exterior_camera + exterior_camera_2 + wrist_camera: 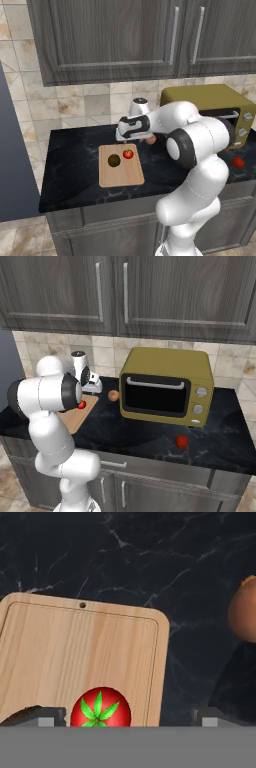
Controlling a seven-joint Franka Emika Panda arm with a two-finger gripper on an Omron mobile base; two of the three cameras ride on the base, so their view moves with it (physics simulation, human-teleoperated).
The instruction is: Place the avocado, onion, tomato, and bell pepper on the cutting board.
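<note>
The pincer [127,718] hangs wide open, holding nothing, above the tomato [100,707] on the cutting board [60,657]. The avocado [114,160] sits at the tomato's 8 o'clock; onion [243,613] at 2 o'clock on the counter [150,557]; bell pepper [182,441] well apart.

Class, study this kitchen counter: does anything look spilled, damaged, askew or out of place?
Nothing is spilled or damaged. The flat light-wood cutting board lies square, holding the dark avocado and the green-topped red tomato. The tan-orange onion and the plain red bell pepper sit on the black counter, off the board.
</note>
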